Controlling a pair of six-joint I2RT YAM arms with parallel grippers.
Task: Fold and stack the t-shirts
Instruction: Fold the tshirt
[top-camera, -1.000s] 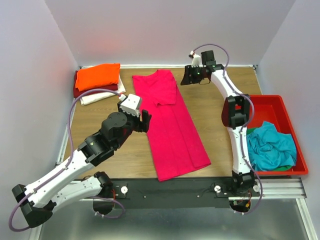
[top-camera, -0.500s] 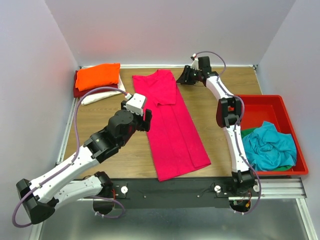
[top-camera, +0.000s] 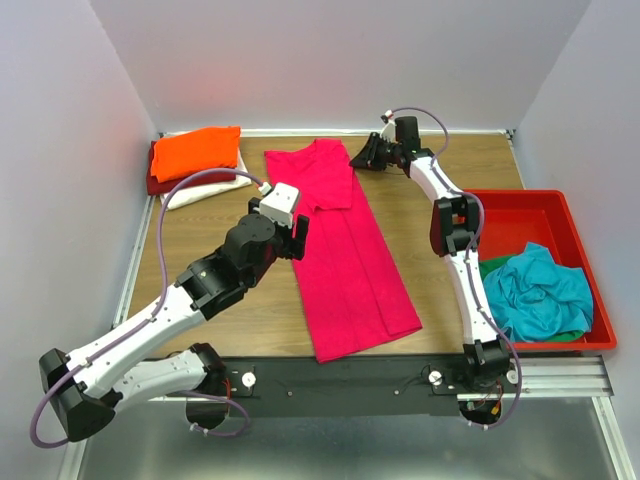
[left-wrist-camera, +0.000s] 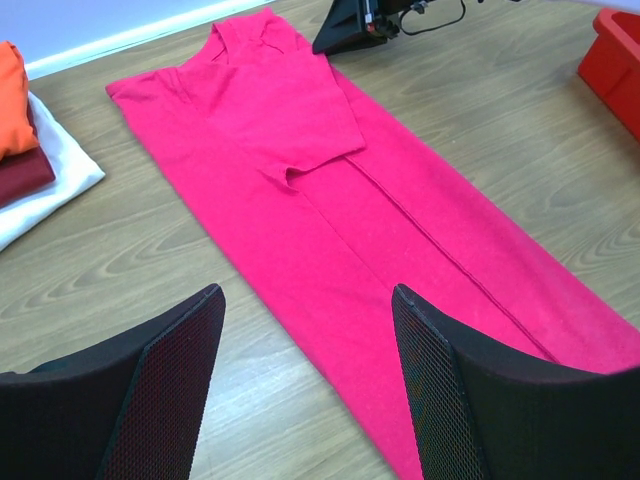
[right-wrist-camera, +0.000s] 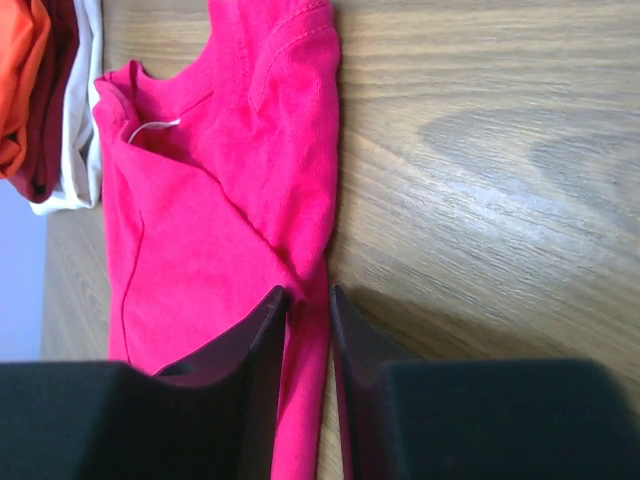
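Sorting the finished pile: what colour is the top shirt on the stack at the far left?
Orange: the top folded shirt, clearest in the top external view.

Pink-red t-shirt (top-camera: 345, 245) folded lengthwise, flat mid-table, folded stack (top-camera: 195, 160) far-left

Long folded t-shirt (top-camera: 345, 245) lies mid-surface (top-camera: 420, 220), running 11 to 5 o'clock. Stack of folded shirts (top-camera: 195, 160) in the far corner at 10 o'clock. Tray (top-camera: 560, 215) at 3 o'clock, crumpled shirts (top-camera: 540, 295) in it. Left tool (top-camera: 290, 235) at the shirt's 9 o'clock edge; right tool (top-camera: 362, 155) at its far 1 o'clock edge.
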